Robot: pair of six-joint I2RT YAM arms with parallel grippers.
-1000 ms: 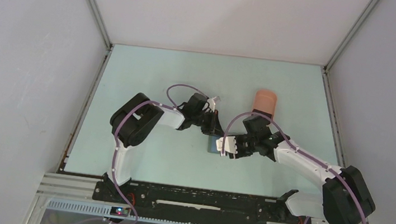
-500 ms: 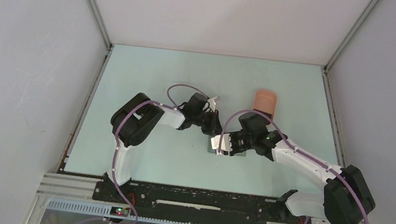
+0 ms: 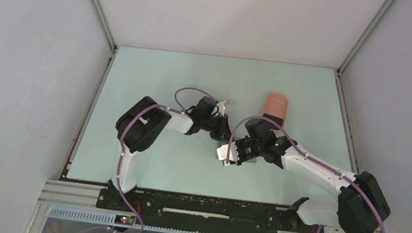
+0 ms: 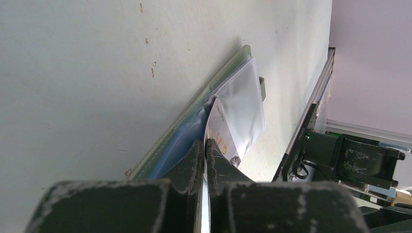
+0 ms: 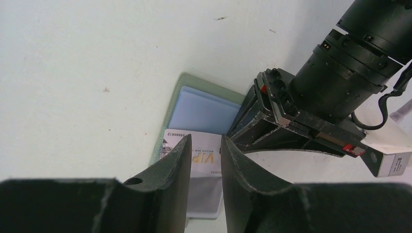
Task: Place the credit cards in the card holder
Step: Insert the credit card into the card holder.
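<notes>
Left gripper [image 4: 205,145] is clamped shut on the edge of the white card in the card holder [image 5: 177,92], which lies open and flat on the table [image 3: 155,75] at its middle. Right gripper [image 5: 205,141] hangs just over the holder with its jaws a narrow gap apart. No part of the card can be seen pinched between them.

The white card [image 5: 203,158] lies partly tucked in the holder. It bears "VIP" in gold letters, and a row of digits, mostly eights, runs above that. The finer line of print is too small to read. Beyond the card the holder shows a pale blue panel; whether that is a second card or a pocket lining I cannot tell.

The table is pale mint green with a few small specks, and plain grey-white walls in aluminium framing close it in. A salmon-pink tray [image 3: 276,106] sits further back, well apart from the holder.

Compared with a second ago, the right gripper has moved left towards the left one and now covers the holder from above. The left arm has not shifted.
</notes>
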